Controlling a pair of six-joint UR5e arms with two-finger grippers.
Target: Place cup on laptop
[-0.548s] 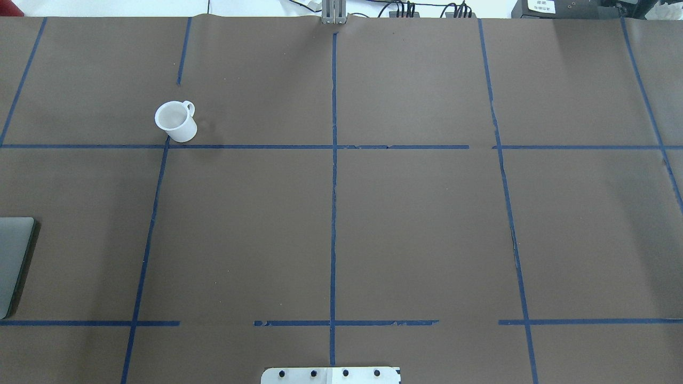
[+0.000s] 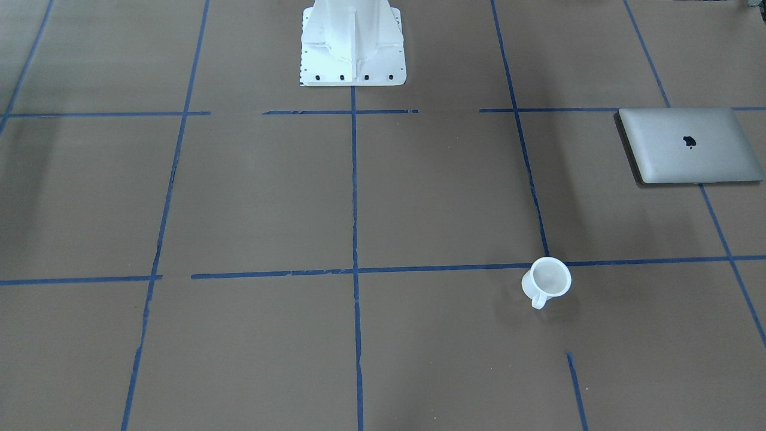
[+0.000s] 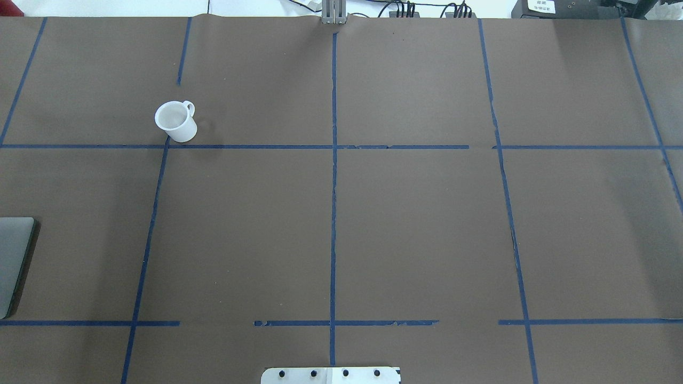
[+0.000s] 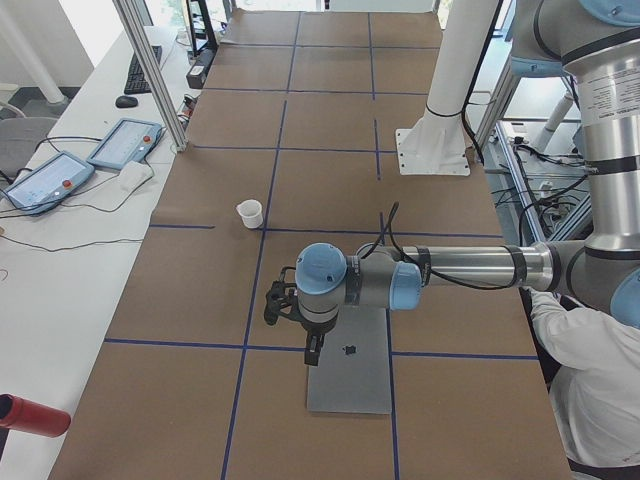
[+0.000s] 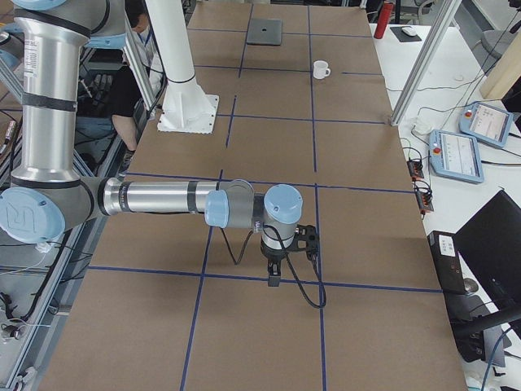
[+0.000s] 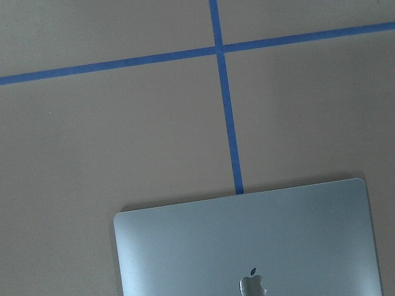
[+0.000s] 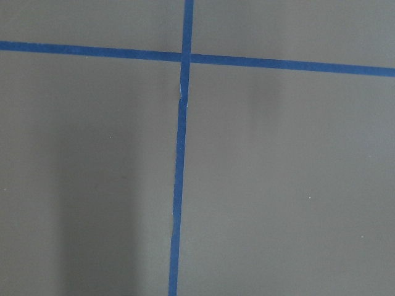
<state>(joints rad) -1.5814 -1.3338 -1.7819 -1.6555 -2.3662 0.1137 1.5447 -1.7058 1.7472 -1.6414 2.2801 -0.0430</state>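
Tool, left: the left gripper (image 4: 312, 358) hung pointing down over the near part of the laptop (image 4: 350, 378), seen only in the side view. Can't tell if its jaws stood wide or narrow; nothing seen in them.
Tool, right: the right gripper (image 5: 273, 282) hung pointing down over bare brown table (image 5: 244, 334) at the far end from the task things. Jaw state also can't be told; no part in this step, by my read.
Left wrist cam: showed the laptop lid w/ its logo at the bottom of the view, plus blue tape lines (image 6: 225, 111). No cup in that view.
Cup: the cup (image 3: 175, 121) stood upright on the table, just beyond a tape crossing, on the robot's left half. Its handle (image 2: 538, 301) pointed away from the robot.
Laptop: lay flat & shut, lid up, nearer the robot and further to its left than the cup. Only its edge showed in the overhead view.
Gap: cup and laptop were well apart, w/ bare table btwn them.
Step in hand: prob. the reach to the cup; not yet begun.
How to do it well: send the left arm, since it was much the nearer. Come down from above w/ jaws wide, one finger inside the rim and one outside, on a side clear of the handle. Close gently, as a light mug slips or tips easily.
Set-down tip: aim for the lid's middle and lower till the base touches before letting go.
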